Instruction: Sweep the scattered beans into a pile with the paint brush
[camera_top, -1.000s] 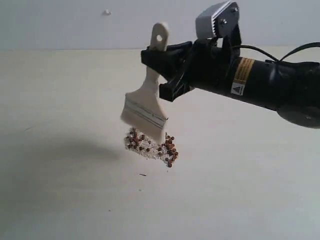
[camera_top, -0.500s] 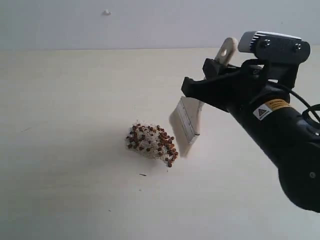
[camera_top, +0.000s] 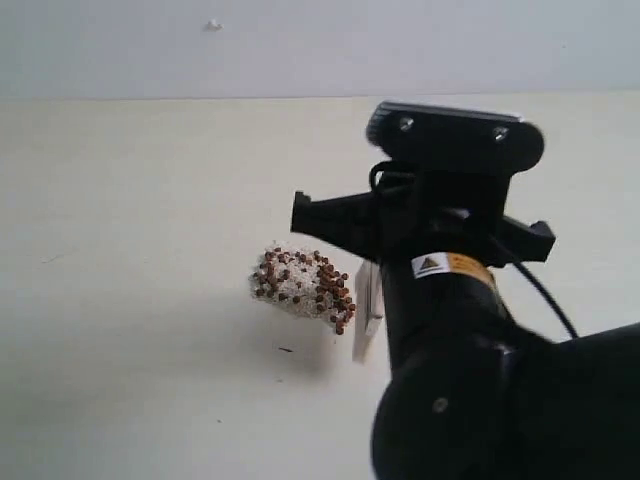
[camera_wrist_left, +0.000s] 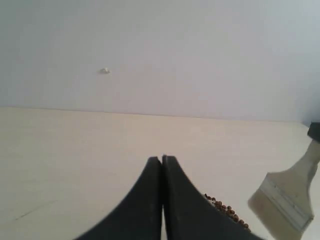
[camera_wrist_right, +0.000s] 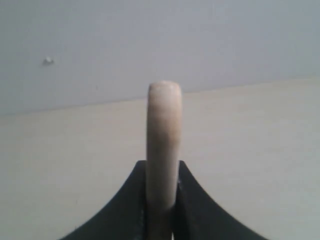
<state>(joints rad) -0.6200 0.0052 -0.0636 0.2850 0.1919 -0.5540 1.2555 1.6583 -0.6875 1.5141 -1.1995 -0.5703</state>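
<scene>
Beans (camera_top: 303, 285) sit in one tight heap on the worktop (camera_top: 120, 330), mixed with pale crumbs (camera_top: 288, 303). Paint brush (camera_top: 366, 320) hangs edge-on just beside the heap's right side, bristles down; can't tell whether they touch the worktop. Right gripper (camera_wrist_right: 161, 200): jaws narrowly parted, clamped on the wooden handle. Left gripper (camera_wrist_left: 162, 200): jaws pressed together, empty. Beans look light, round and likely to roll, so use gentle strokes. Brush looks light with a stiff handle and soft bristles; hold at mid-handle. No container in view.
</scene>
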